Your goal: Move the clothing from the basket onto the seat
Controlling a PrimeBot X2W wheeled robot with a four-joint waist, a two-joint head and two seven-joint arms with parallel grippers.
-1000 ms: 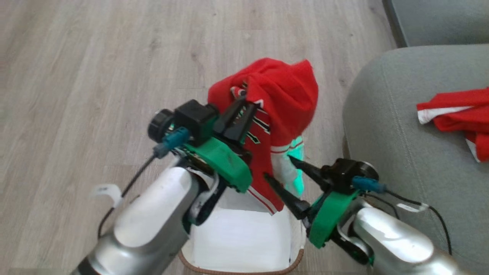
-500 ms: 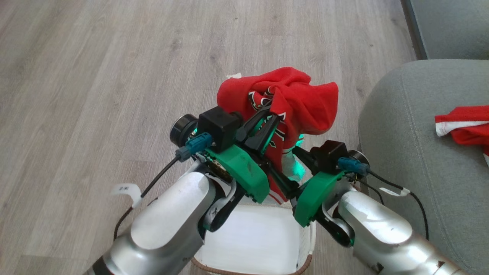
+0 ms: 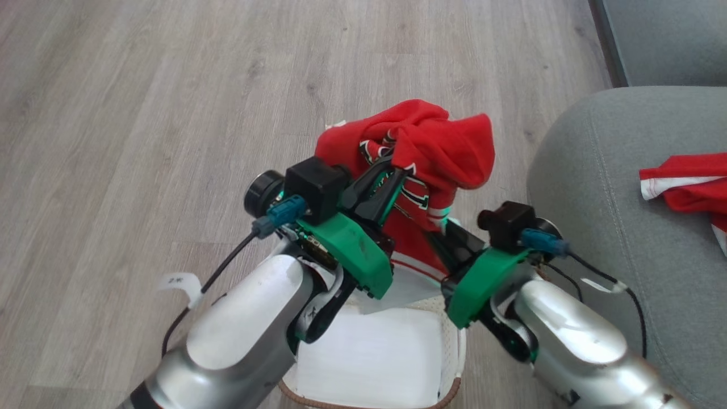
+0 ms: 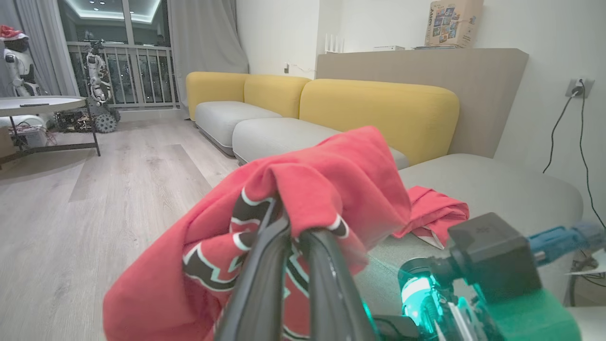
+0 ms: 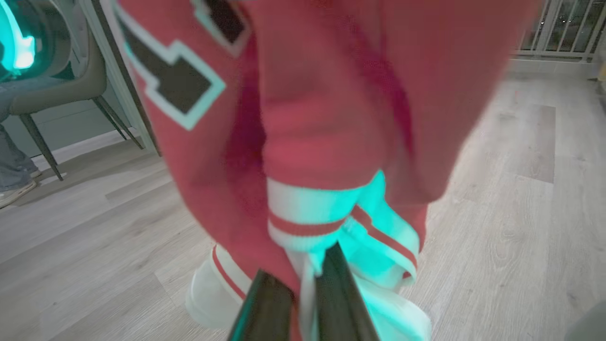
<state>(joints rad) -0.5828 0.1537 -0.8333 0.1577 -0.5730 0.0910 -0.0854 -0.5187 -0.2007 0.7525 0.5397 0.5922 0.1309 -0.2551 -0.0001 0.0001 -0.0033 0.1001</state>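
Note:
A red jersey [image 3: 431,147] with black lettering hangs bunched above the white basket [image 3: 454,363]. My left gripper [image 3: 396,167] is shut on the jersey's upper folds, and in the left wrist view its fingers [image 4: 265,265] pinch the red jersey [image 4: 322,189]. My right gripper [image 3: 442,232] is shut on the jersey's lower edge; in the right wrist view the right gripper [image 5: 307,274] pinches the striped white trim of the jersey [image 5: 331,118]. The grey-green seat [image 3: 596,199] lies to the right, with another red garment [image 3: 681,182] on it.
Pale wooden floor [image 3: 142,113] surrounds the basket. The left wrist view shows a yellow-backed sofa [image 4: 378,109], a round table [image 4: 42,102] at far left and the seat [image 4: 487,189]. Chair legs [image 5: 42,142] and a person's foot [image 5: 16,192] stand at the right wrist view's left.
My right gripper has risen to the jersey's hem and shut on it. The left gripper keeps its hold. The head camera has shifted slightly.

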